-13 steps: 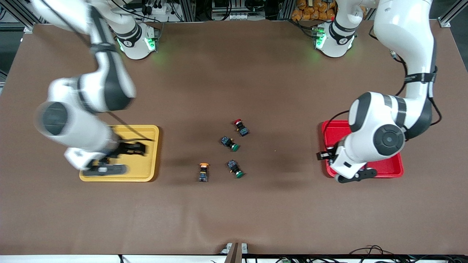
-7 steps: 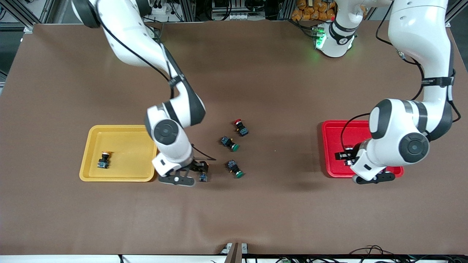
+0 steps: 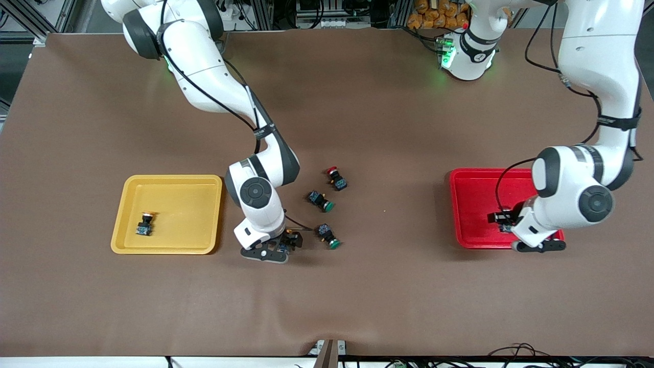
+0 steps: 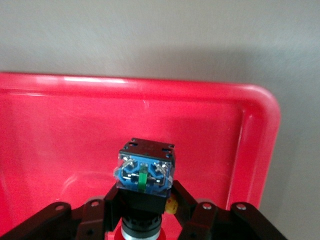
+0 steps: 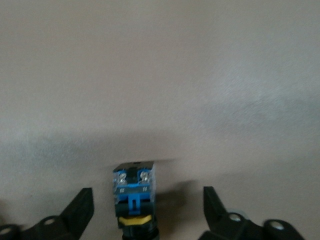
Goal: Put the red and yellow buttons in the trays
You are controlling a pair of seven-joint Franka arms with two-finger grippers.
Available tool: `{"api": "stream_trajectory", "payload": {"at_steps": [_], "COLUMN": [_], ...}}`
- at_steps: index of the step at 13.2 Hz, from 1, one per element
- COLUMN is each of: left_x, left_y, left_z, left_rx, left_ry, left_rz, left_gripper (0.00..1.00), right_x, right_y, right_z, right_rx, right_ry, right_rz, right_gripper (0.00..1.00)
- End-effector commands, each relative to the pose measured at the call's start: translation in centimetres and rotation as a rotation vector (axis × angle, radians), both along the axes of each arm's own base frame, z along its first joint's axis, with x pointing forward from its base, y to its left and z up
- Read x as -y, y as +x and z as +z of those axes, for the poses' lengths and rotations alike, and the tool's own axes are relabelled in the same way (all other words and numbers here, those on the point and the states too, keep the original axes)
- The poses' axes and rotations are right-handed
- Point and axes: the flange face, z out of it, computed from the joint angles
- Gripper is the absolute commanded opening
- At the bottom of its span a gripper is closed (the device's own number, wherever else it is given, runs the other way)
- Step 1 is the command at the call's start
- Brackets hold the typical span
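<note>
My left gripper (image 4: 145,202) is shut on a red button (image 4: 145,172) with a black-and-blue body, and holds it over the red tray (image 4: 60,125). In the front view that gripper (image 3: 503,220) hangs above the red tray (image 3: 470,204). My right gripper (image 5: 147,200) stands open low over the table, and a yellow button (image 5: 134,192) lies between its fingers, untouched. In the front view it (image 3: 283,246) is beside the yellow tray (image 3: 168,182). Another yellow button (image 3: 145,225) lies in that tray. A second red button (image 3: 335,178) lies at mid-table.
Two green-capped buttons (image 3: 322,200) (image 3: 328,236) lie on the brown mat between the trays, one close beside my right gripper. The right arm's forearm reaches over the mat next to the yellow tray.
My right arm has swung from over the yellow tray, where a yellow button now lies, to the yellow button on the mat. My left gripper has shifted farther over the red tray.
</note>
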Motion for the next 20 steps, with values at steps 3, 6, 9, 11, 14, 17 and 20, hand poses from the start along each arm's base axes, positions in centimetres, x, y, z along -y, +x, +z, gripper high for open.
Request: {"api": "stream_trajectory", "payload": {"at_steps": [3,6,9,11,14,17,20], "left_x": [-0.6,-2.0,-4.4,-6.3,-8.0,-9.4,-9.6], "left_y": [-2.4,-2.6,-2.9,-3.1,-3.4,-3.3,-2.9], "left_z": [-2.0,-3.1,-4.0,-4.8,-5.3,-6.2,-6.0], "left_rx": [-0.034,-0.052,-0.066,-0.079,-0.085,-0.077,-0.068], "left_ry": [0.01,0.009,0.01,0.012,0.009,0.024,0.024], "left_rz": [-0.006,0.013,0.035,0.028,0.041,0.047,0.05], "left_gripper": [0.0,0.0,0.0,0.0,0.0,0.0,1.0], "right_x": [-0.9,-0.4,1.1,3.5,9.8,20.0,27.1], "right_y": [-0.3,0.3,0.7,1.1,-0.7,-3.2,-5.0], "right_z": [-0.9,0.0,6.3,13.0,26.4,34.9,36.3], "right_rx": [-0.001,0.004,-0.056,-0.109,-0.193,-0.296,-0.314], "right_ry": [-0.016,-0.007,-0.014,-0.013,0.007,0.018,0.007], "right_rz": [-0.01,-0.05,-0.08,-0.108,-0.034,0.051,0.114], "right_gripper": [0.0,0.0,0.0,0.0,0.0,0.0,0.0]}}
